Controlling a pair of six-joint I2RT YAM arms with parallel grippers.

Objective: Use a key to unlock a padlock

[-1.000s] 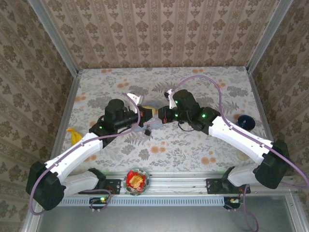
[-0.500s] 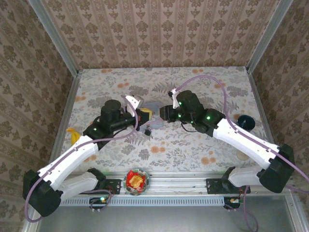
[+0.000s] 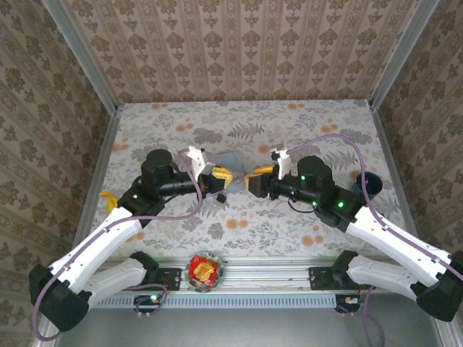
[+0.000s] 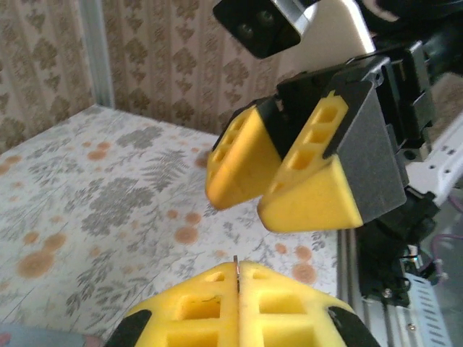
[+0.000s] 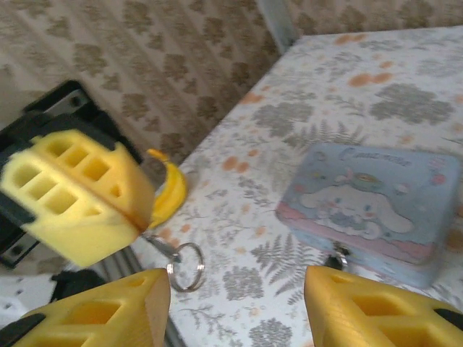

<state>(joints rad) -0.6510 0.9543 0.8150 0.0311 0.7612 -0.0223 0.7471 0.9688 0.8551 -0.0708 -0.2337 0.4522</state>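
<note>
Key (image 4: 236, 264) is pinched in the clamped left gripper (image 4: 236, 285), with its ring (image 5: 187, 268) dangling. Right gripper (image 5: 235, 285) is spread wide. Padlock (image 5: 338, 255) is spotted against the blue tin (image 5: 376, 206) on the bench (image 5: 224, 217). The lid writing is too blurry to be read.

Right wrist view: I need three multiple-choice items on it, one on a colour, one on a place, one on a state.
1. The tin is: A red; B pale blue; C green.
2. The metal ring hangs: A from the tin; B from a hook on the wall; C below the left claw.
3. The right claw is: A open; B shut on the metal ring; C shut on the tin.
Answers: B, its lid looks pale blue; C, it dangles from the key pinched in the left claw; A, its fingers stand wide apart with nothing between them.
</note>
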